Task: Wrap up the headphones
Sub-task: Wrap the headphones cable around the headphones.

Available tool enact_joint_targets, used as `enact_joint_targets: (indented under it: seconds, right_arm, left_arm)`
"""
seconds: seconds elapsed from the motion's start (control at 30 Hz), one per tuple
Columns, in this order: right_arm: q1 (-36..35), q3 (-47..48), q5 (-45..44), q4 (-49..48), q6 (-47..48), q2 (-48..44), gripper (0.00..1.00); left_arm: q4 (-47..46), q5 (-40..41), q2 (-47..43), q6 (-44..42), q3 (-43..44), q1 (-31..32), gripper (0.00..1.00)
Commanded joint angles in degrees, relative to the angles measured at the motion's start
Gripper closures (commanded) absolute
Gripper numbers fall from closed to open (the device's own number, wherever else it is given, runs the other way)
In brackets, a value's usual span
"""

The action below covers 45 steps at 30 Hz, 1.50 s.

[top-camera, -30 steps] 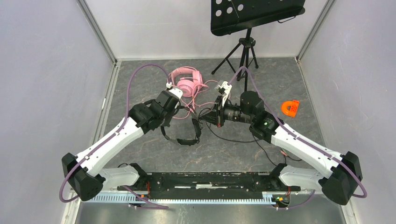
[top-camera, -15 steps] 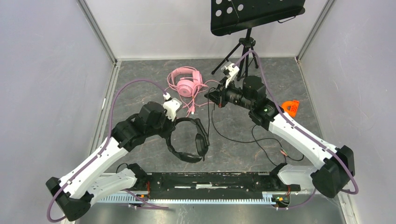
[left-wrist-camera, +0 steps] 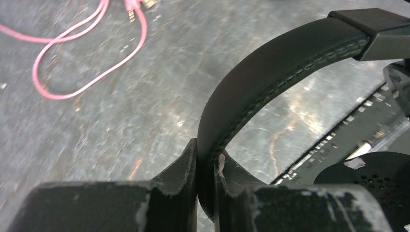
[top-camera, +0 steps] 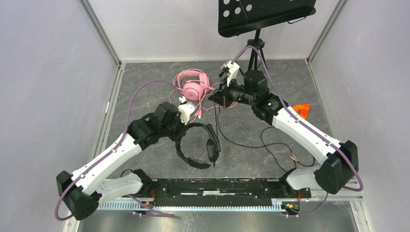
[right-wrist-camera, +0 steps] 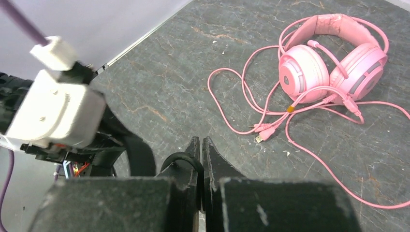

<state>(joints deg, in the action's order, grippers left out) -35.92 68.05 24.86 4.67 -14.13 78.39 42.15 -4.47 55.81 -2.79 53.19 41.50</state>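
While clamped on the padded headband, the left pincer [left-wrist-camera: 207, 157] grips the black headset [left-wrist-camera: 290, 58]. One earcup [left-wrist-camera: 382, 179] shows just right of its fingers, and the band arches away over the tabletop [left-wrist-camera: 121, 111]. The right pincer [right-wrist-camera: 200, 145] is pressed closed, with the thin black cable [right-wrist-camera: 181, 156] pinched between its fingers. The cable's slack trails over the tabletop beside the right arm. The pink headset [right-wrist-camera: 333, 58] lies to the left of the right pincer on the tabletop, its pink cable [right-wrist-camera: 241, 92] in loose loops between them. An orange plastic piece [top-camera: 302, 109] sits behind the right arm, partly hidden.
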Motion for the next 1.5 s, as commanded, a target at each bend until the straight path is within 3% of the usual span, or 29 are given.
enact_joint_targets:
  seconds: [0.0,0.47,0.73,0.87,1.07,1.47]
  right_arm:
    - [0.49,4.15,1.11,2.27,1.56,-0.02,1.00]
    - [0.44,10.42,1.84,16.95,4.36,5.58,1.00]
    - [2.06,17.76,-9.64,26.12,10.95,4.98,1.00]
    - [3.91,19.54,-10.49,24.69,11.52,5.24,1.00]
    - [5.37,21.93,-7.80,21.42,12.20,8.28,1.00]
    - [5.95,17.14,-0.51,11.50,7.34,9.24,1.00]
  left_arm:
    - [4.07,12.96,5.81,7.34,6.57,0.12,0.98]
    - [5.49,30.67,17.90,21.36,9.77,-0.73,0.98]
    - [6.49,27.17,18.39,19.38,8.89,-5.69,0.98]
    - [5.03,20.66,14.37,14.41,7.97,-5.81,0.98]
    - [-0.58,-0.61,4.18,8.28,3.88,-5.81,0.98]
    - [-3.31,-24.99,-8.78,8.46,5.77,-5.81,0.98]
